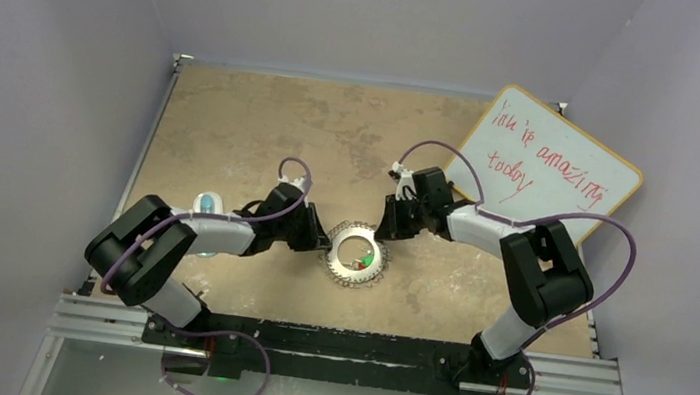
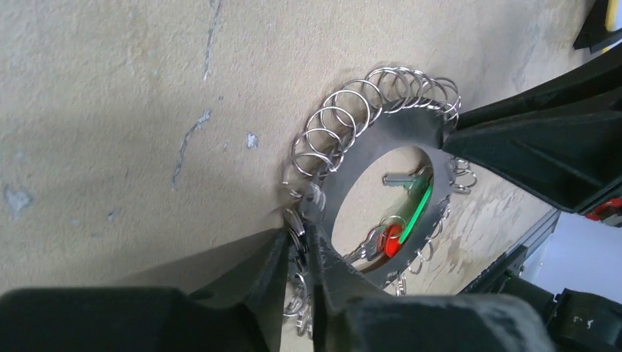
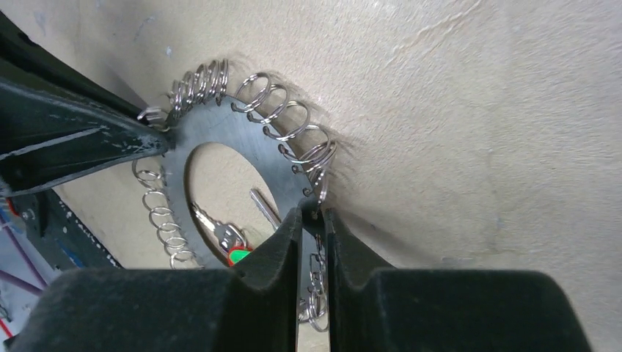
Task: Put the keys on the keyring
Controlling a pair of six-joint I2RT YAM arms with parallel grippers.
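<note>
The keyring (image 1: 342, 271), a flat ring fringed with small wire loops, lies at the table's middle between both arms. My left gripper (image 2: 299, 233) is shut on its left rim, pinching plate and loops. On the opposite rim my right gripper (image 3: 314, 214) is shut too. Each wrist view shows the other gripper's tips at the far rim, the right gripper (image 2: 456, 141) and the left gripper (image 3: 155, 139). The keys sit inside the keyring's (image 2: 367, 147) open centre: a green-headed key (image 2: 418, 204) and a red-headed key (image 2: 391, 240). In the right wrist view their heads (image 3: 236, 256) are partly hidden behind my finger.
A whiteboard (image 1: 553, 170) with red writing leans at the back right. A clear bluish object (image 1: 209, 203) sits beside the left arm. A metal rail (image 1: 337, 349) runs along the near edge, and walls close in the table's sides.
</note>
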